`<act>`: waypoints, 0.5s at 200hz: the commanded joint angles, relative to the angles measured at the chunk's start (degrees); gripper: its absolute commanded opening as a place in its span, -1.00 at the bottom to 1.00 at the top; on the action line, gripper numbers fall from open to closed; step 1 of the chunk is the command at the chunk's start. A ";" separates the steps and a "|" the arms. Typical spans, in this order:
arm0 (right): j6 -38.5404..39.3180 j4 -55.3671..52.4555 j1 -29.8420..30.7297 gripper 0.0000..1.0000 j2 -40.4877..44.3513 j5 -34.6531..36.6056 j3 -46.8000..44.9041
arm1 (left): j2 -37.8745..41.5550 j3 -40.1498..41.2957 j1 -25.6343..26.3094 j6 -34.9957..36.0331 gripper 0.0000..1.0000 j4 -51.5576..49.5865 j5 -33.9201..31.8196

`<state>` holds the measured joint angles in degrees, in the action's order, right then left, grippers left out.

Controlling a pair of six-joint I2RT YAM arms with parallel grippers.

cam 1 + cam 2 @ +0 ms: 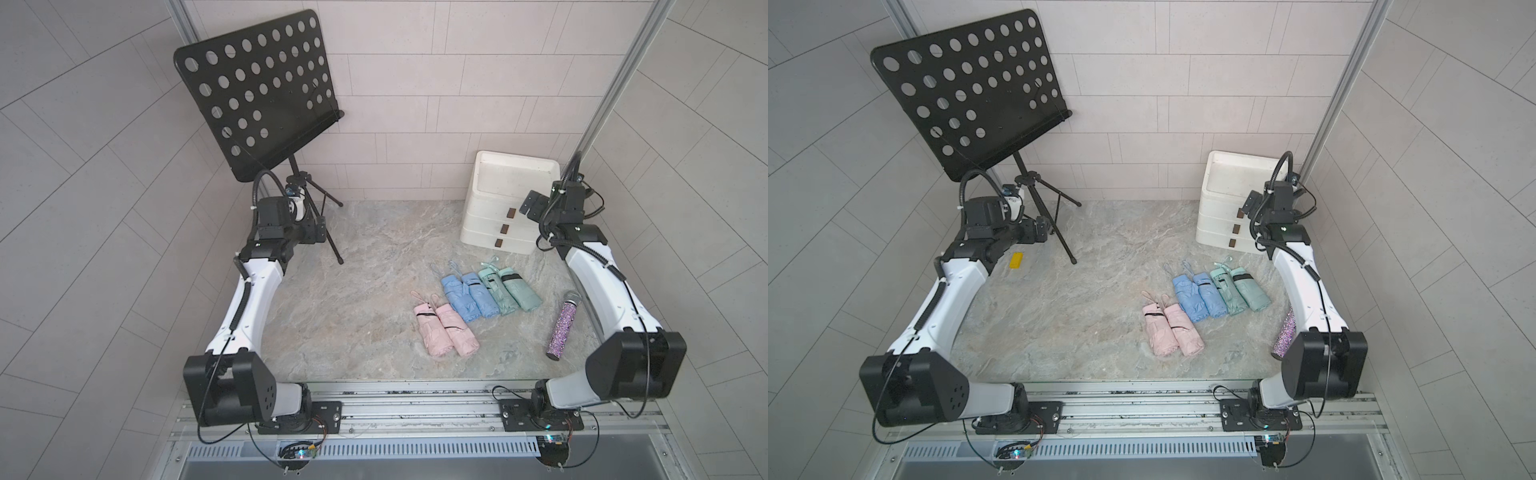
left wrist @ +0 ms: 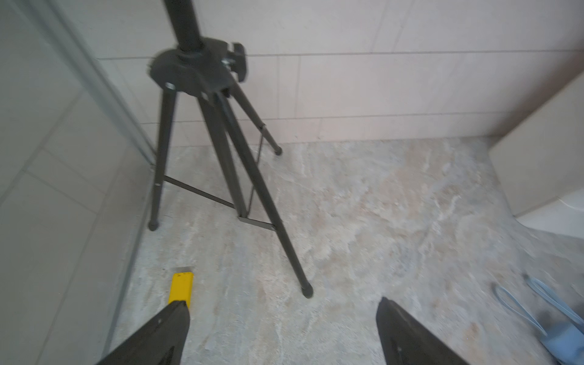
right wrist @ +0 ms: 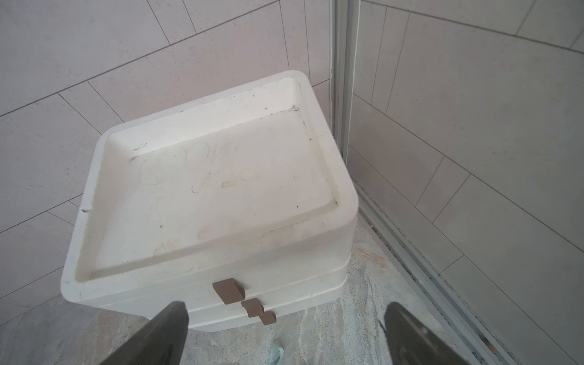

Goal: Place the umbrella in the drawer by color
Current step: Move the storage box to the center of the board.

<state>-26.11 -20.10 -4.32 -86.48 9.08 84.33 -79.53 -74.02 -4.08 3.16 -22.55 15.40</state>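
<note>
Left claw and right claw gape empty; umbrellas lie parallel, straps toward the back wall.

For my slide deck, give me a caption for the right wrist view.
Open right gripper poised before the closed white three-drawer unit.

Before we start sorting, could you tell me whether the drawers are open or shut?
Shut: all three drawers sit pushed into the white cabinet.
</note>
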 commanded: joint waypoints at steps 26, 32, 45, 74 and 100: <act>-0.77 -8.69 -2.84 1.00 -11.02 -1.44 14.27 | 0.88 -0.01 -0.01 5.02 1.00 -8.60 16.81; -0.88 -8.82 -3.20 1.00 -12.01 -1.28 15.48 | 1.24 0.74 0.03 5.40 1.00 -8.29 17.75; -1.50 -9.56 -3.90 1.00 -13.92 -0.57 18.22 | 2.19 2.42 0.02 5.95 1.00 -7.53 19.34; -1.73 -11.23 -4.77 1.00 -17.81 -0.08 23.63 | 3.60 4.98 0.13 6.32 1.00 -6.00 20.72; -1.92 -11.89 -5.84 1.00 -20.72 -0.19 27.00 | 3.85 6.20 0.05 6.23 1.00 -5.58 22.07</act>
<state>-27.07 -29.32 -9.26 -105.12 7.99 108.18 -77.14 -69.19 -4.05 7.62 -28.38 34.11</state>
